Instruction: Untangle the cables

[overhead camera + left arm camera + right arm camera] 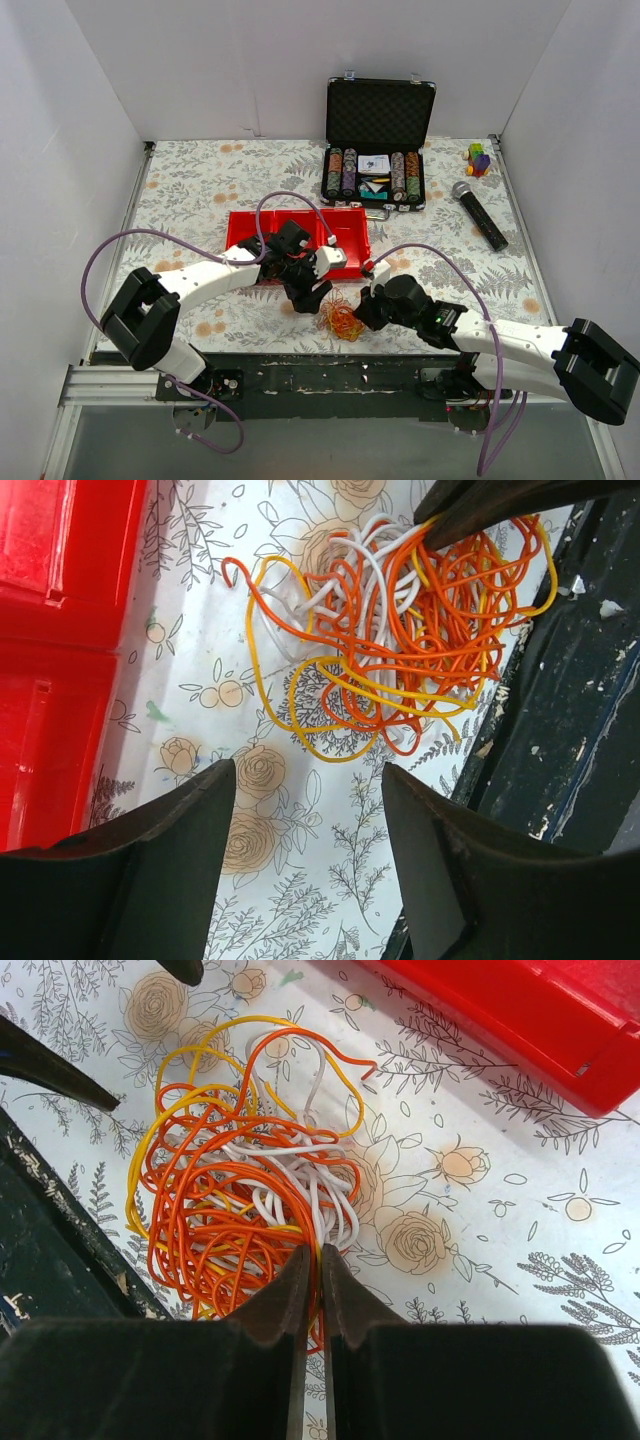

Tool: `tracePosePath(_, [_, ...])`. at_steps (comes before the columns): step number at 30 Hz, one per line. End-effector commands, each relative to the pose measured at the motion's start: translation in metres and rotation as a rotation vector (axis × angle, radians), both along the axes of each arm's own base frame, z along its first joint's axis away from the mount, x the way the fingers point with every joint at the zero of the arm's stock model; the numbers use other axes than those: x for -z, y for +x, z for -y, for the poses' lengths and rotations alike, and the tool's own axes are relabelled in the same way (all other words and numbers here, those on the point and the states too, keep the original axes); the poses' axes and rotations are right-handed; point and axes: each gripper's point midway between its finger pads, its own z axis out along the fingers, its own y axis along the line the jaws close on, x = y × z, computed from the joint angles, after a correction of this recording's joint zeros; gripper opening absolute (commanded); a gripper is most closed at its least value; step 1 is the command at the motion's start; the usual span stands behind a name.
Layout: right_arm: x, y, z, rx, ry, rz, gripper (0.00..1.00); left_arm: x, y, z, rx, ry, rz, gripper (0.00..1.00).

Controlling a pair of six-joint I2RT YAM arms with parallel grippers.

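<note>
The cables (341, 320) are a tangled clump of thin orange, yellow and white strands on the floral cloth near the table's front edge; they also show in the left wrist view (400, 640) and the right wrist view (240, 1200). My right gripper (318, 1260) is shut on orange and yellow strands at the clump's near side; in the top view it (362, 308) sits just right of the clump. My left gripper (308, 810) is open and empty, hovering over bare cloth just short of the clump; in the top view it (308, 297) is left of the clump.
A red tray (298, 242) lies just behind the grippers, its edge in both wrist views (60, 630) (520, 1020). An open black case of poker chips (378, 140), a microphone (478, 213) and a small coloured toy (479, 158) sit further back. The black table rail (570, 700) runs beside the clump.
</note>
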Motion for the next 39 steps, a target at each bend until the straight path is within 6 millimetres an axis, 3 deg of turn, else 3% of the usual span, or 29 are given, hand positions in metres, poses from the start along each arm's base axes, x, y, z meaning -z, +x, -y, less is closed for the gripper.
tracePosePath(1, [0.015,-0.006,0.011,-0.008,-0.076,-0.026,0.11,-0.01,0.015,0.001,-0.052,-0.026,0.053,0.59])
tracePosePath(14, [0.013,-0.005,0.013,-0.005,-0.085,-0.02,0.1,0.007,0.003,0.016,-0.009,-0.053,-0.084,0.59])
tracePosePath(16, [0.014,-0.005,0.014,-0.001,-0.092,-0.021,0.08,0.009,0.003,0.018,-0.009,-0.055,-0.092,0.53])
tracePosePath(20, [0.017,-0.006,0.017,0.007,-0.098,-0.026,0.06,0.004,0.006,0.023,-0.015,-0.075,-0.094,0.25])
tracePosePath(23, [0.016,-0.006,0.017,0.009,-0.092,-0.024,0.06,-0.005,0.009,0.024,-0.028,-0.086,-0.079,0.02])
tracePosePath(24, [0.017,-0.006,0.017,0.011,-0.093,-0.025,0.06,-0.009,0.009,0.024,-0.033,-0.091,-0.071,0.0])
tracePosePath(30, [0.016,-0.005,0.018,0.016,-0.098,-0.021,0.06,-0.042,0.01,0.022,-0.063,-0.114,-0.039,0.0])
tracePosePath(39, [0.019,-0.003,0.019,0.027,-0.115,-0.028,0.05,-0.092,0.011,0.002,-0.106,-0.125,0.05,0.0])
